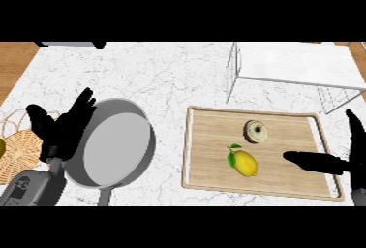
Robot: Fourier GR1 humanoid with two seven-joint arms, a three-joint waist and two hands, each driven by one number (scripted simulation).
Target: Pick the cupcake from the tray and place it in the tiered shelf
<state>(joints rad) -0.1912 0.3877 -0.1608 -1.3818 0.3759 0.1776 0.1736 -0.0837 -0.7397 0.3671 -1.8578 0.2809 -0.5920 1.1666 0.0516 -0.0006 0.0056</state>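
On the white marble counter point(164, 72), the cupcake point(256, 131) sits in the upper middle of the wooden tray point(207, 145), up and left from the thumb of the right hand point(332, 163), which is nearer than the left hand point(63, 130); both have straight, spread fingers

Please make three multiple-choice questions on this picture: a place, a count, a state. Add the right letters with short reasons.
1. Where is the cupcake? A beyond the lemon on the tray; B nearer than the lemon; C off the tray.
2. How many things lie on the tray? A one; B two; C four.
3. The right hand is: A open; B shut on the cupcake; C shut on the lemon.
1 A: above the lemon in the view. 2 B: only cupcake and lemon. 3 A: fingers straight, holding nothing.
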